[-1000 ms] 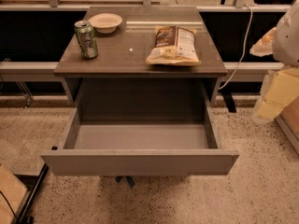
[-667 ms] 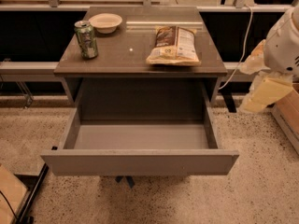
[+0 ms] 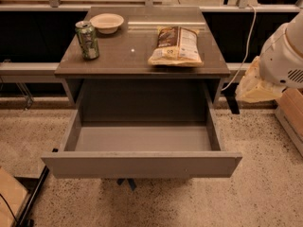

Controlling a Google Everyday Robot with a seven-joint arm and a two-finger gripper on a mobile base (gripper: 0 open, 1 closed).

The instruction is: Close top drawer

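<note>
The top drawer (image 3: 142,163) is standing pulled far out below the cabinet top (image 3: 137,56). The gripper (image 3: 255,86) (blurred, partly hidden by the white arm (image 3: 284,60)) is hanging well to its right; whether it is gripping anything cannot be told.

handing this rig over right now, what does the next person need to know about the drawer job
Gripper: to the right of the cabinet, about level with its top, apart from the drawer.
Top drawer: pulled far out, nothing inside, front panel facing the camera.
Cabinet top: a can, a bowl and a snack bag, none of them over the drawer.
Done: nothing yet, the drawer is not closed.
Left: probably bring the gripper round to the front panel and push it in flush.
</note>
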